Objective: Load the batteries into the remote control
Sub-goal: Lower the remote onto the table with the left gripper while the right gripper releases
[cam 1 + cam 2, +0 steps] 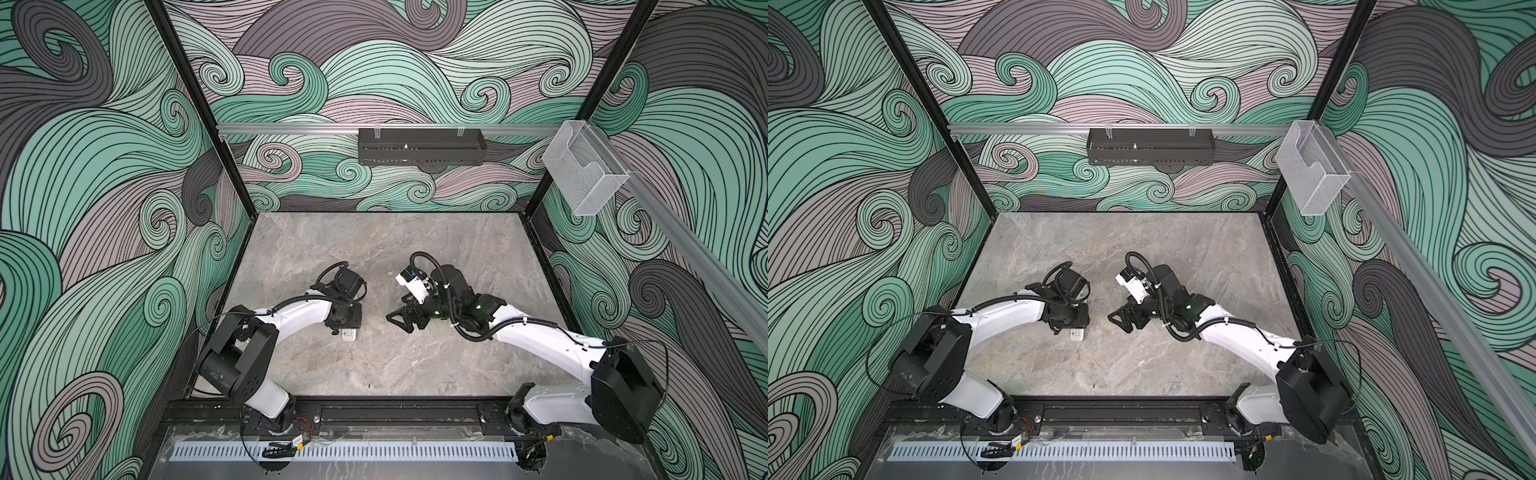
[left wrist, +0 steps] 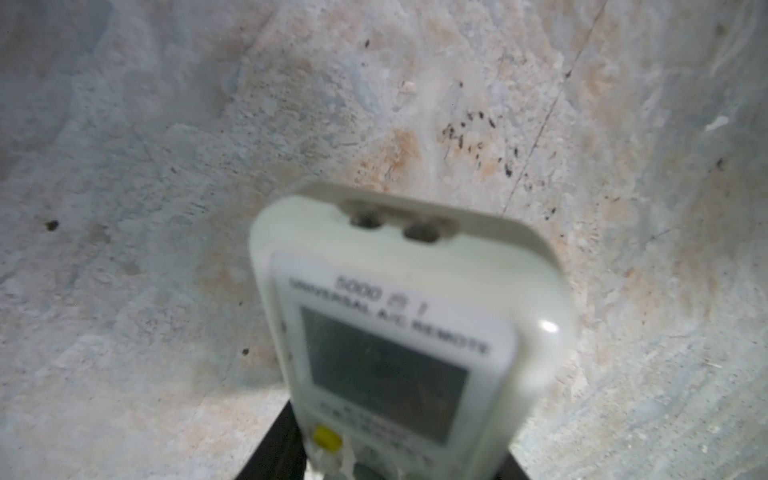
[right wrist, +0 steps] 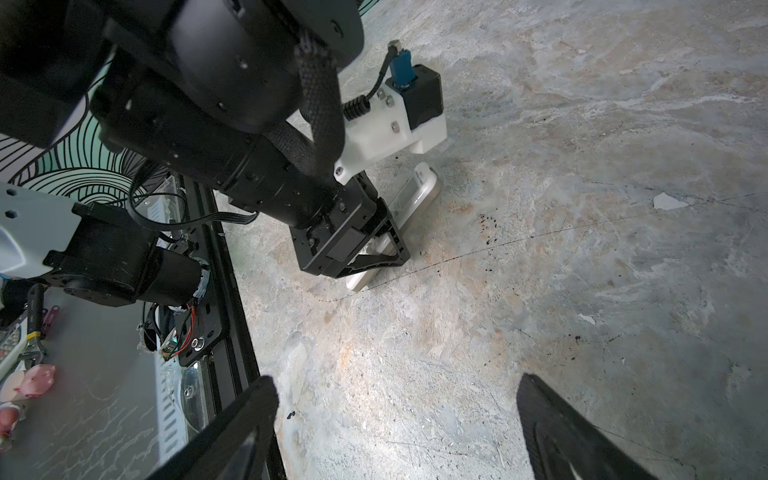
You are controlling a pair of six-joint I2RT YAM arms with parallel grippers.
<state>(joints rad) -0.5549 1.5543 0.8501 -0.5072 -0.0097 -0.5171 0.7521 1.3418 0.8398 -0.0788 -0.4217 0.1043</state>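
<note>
The white remote control [image 2: 399,332] sits between my left gripper's dark fingers [image 2: 272,449], screen side toward the wrist camera, its screen end sticking out past the jaws. In both top views the other end [image 1: 350,334] [image 1: 1076,334], with the buttons, shows just in front of the left gripper [image 1: 345,323], low over the table. The right wrist view shows the left gripper [image 3: 374,245] clamped across the remote control [image 3: 415,189]. My right gripper [image 1: 397,322] [image 3: 395,386] hangs to the right of it, jaws wide apart with nothing between them. The batteries are out of view.
The grey stone table [image 1: 374,249] is walled by patterned panels. A black tray [image 1: 422,151] hangs on the back rail and a white mesh holder [image 1: 584,174] on the right rail. A black rail [image 1: 395,411] runs along the front edge.
</note>
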